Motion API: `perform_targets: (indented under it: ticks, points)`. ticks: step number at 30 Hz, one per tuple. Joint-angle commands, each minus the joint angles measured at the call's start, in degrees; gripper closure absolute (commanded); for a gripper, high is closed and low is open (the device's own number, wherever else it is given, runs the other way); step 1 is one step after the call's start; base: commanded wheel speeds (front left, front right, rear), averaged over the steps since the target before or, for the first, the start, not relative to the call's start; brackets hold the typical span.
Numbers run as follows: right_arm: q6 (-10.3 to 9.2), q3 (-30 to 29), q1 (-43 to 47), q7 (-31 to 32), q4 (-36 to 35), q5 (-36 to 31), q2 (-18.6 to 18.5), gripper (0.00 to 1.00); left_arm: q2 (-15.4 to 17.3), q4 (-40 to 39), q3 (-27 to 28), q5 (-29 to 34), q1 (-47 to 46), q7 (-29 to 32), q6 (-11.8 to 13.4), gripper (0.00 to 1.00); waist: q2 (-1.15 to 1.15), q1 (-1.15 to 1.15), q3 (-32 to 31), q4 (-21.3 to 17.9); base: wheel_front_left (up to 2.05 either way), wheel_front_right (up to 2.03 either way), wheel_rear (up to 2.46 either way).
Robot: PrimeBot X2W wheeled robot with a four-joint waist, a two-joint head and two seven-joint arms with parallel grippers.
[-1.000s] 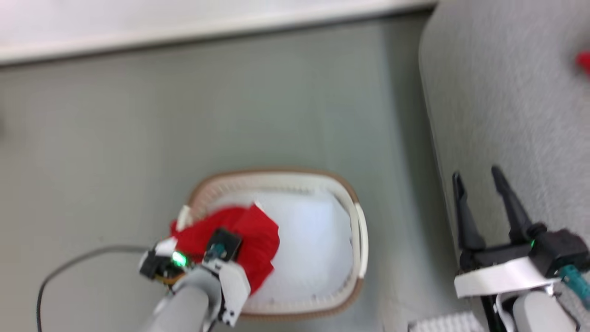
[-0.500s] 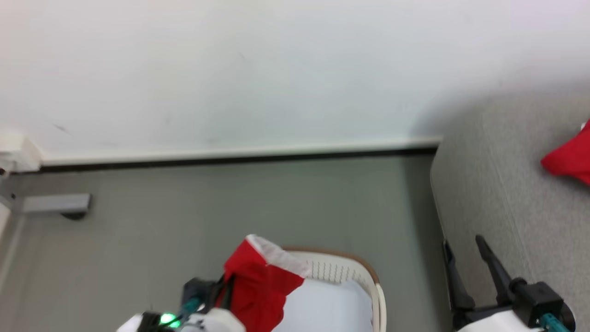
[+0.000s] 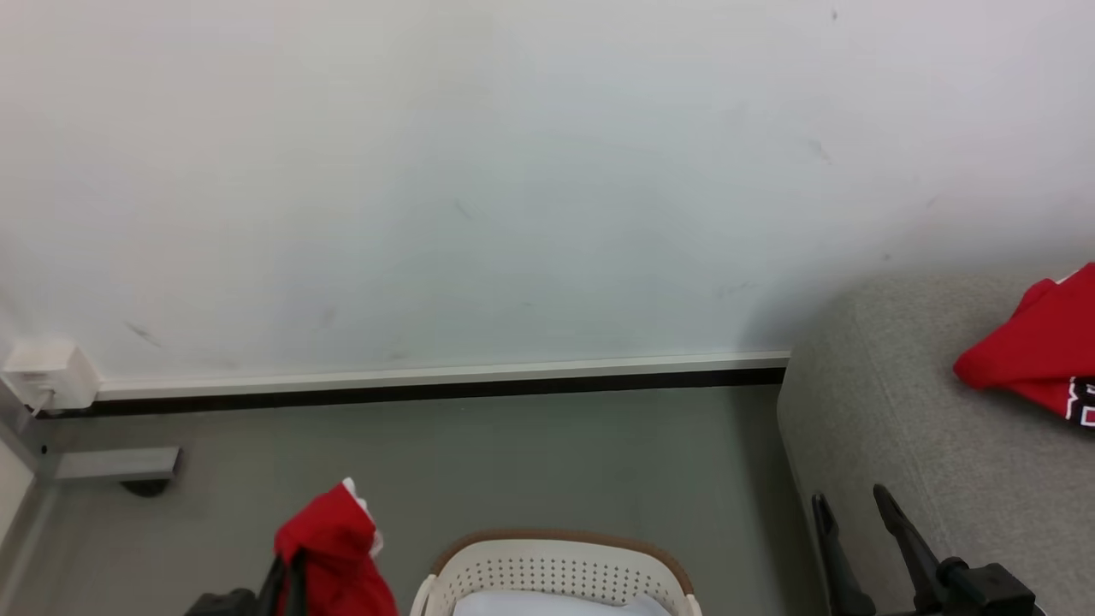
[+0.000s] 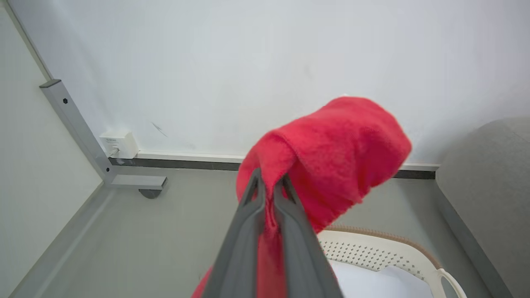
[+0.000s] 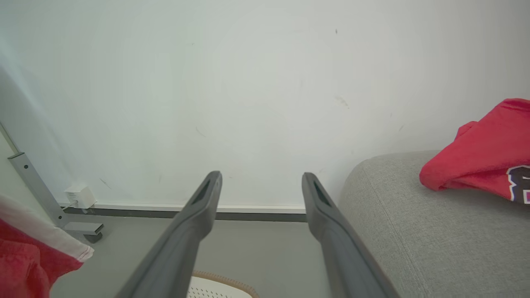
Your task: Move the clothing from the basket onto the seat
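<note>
While the left gripper [image 4: 269, 182] is clenched on a fold of the plain red garment [image 4: 331, 140], the fabric bulges above and to the right of its fingertips and trails down between the two dark fingers. A strip of white trim shows on this garment in the head view, where it hangs to the left of the laundry basket [image 4: 374, 253], apart from the rim. The basket stands below and to the right of the left gripper on the grey floor [image 4: 165, 240]. It is cream-white with a perforated wall and a brown rim, and a flat white cloth [image 4: 372, 283] lies inside it. The right gripper [image 5: 261, 182] is released, its fingers spread wide with nothing between them. The rounded edge of the grey sofa [image 5: 414, 231] lies just to its right. The red jersey [image 5: 476, 161] rests on the sofa, ahead and to the right of the right gripper and well apart from it. Part of a black-and-white numeral shows at its lower edge. A white wall [image 5: 265, 82] with a dark-edged baseboard [image 4: 186, 161] lies beyond both grippers. A white socket box [image 4: 119, 144] and a grey metal leg [image 4: 74, 124] stand to the left of the left gripper.
</note>
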Motion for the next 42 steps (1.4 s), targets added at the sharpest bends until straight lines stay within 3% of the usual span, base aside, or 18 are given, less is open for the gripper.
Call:
perform_targets:
  ticks: [1,10,17,25,35,42]
  points:
    - [0.11,0.13,0.91,0.07,0.15,0.34,-0.14,0.00,1.07,-1.32,0.58,-0.92,0.94,0.41,0.42,1.00,0.00,0.02,-0.21,-0.44,0.00,0.00,0.00]
    - [0.11,0.59,0.86,0.07,0.16,-0.11,-0.14,0.00,3.92,-11.16,1.75,-0.42,5.10,4.29,2.62,1.00,0.00,0.02,0.04,-1.45,0.00,0.00,0.00]
    - [0.11,4.41,-0.99,0.07,-0.65,-1.71,-0.14,0.00,5.55,-17.91,0.14,1.03,4.98,6.28,2.09,1.00,0.00,0.02,0.35,-1.44,0.00,0.00,0.00]
    - [0.12,17.08,-6.17,0.07,-0.75,-1.99,-0.17,0.00,6.76,-24.13,-3.29,3.05,3.06,9.29,0.31,1.00,0.00,0.02,-0.09,-1.30,0.00,0.00,0.00]
    - [0.08,35.57,-14.18,0.07,1.55,1.28,-2.45,0.00,5.50,-27.06,-9.98,4.66,0.32,12.21,-2.94,1.00,0.00,0.02,-0.33,-1.27,0.00,0.00,0.00]
    - [0.08,39.81,-18.08,0.07,2.78,1.34,-4.09,0.00,4.55,-27.56,-14.06,5.83,-0.90,13.42,-4.70,1.00,0.00,0.02,-0.51,-1.10,0.00,0.00,0.00]
